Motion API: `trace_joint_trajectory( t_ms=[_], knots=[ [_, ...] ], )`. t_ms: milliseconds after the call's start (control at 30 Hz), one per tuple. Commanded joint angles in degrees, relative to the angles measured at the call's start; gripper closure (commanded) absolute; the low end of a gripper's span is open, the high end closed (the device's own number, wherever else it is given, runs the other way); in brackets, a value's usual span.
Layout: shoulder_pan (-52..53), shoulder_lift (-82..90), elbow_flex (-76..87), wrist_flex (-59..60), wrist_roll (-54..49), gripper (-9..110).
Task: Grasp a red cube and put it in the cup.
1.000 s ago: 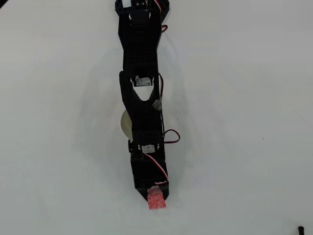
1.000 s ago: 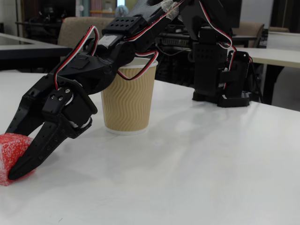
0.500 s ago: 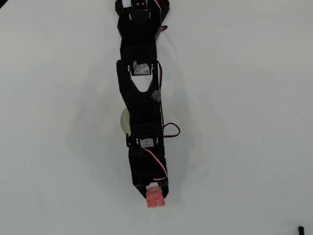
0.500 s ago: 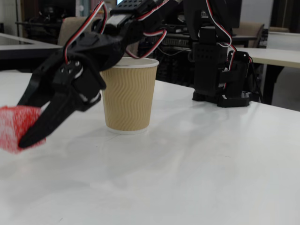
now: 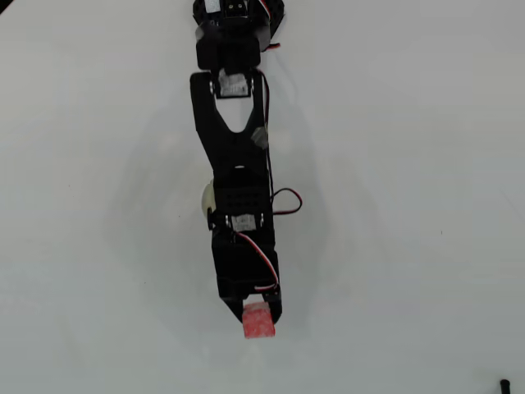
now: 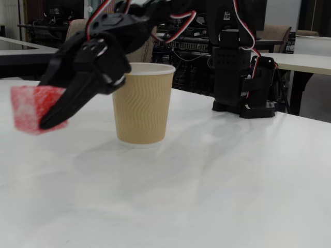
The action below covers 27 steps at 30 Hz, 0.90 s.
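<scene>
Your claw (image 6: 39, 121) is pinching the red cube (image 6: 32, 108) and holding it clear above the white table (image 6: 217, 175), in front of the cup (image 6: 143, 103) in the fixed view. You are carrying, by the look of it; next you are needing to draw back and rise until the cube is hanging over the rim. No brand, label or writing is showing.

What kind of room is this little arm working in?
Probably an office or lab: long white tables, chairs behind, and cluttered equipment racks behind the cup.
</scene>
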<state>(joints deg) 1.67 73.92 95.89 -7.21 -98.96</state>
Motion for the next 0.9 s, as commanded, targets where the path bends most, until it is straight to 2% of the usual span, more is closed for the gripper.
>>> trace_joint_trajectory(
  t_ms=[0, 867],
  knots=[
    [-0.7, 12.4, 2.3, 0.2, 1.5, 97],
    [-1.5, 33.7, 20.7, 0.9, 3.2, 97]
  ],
)
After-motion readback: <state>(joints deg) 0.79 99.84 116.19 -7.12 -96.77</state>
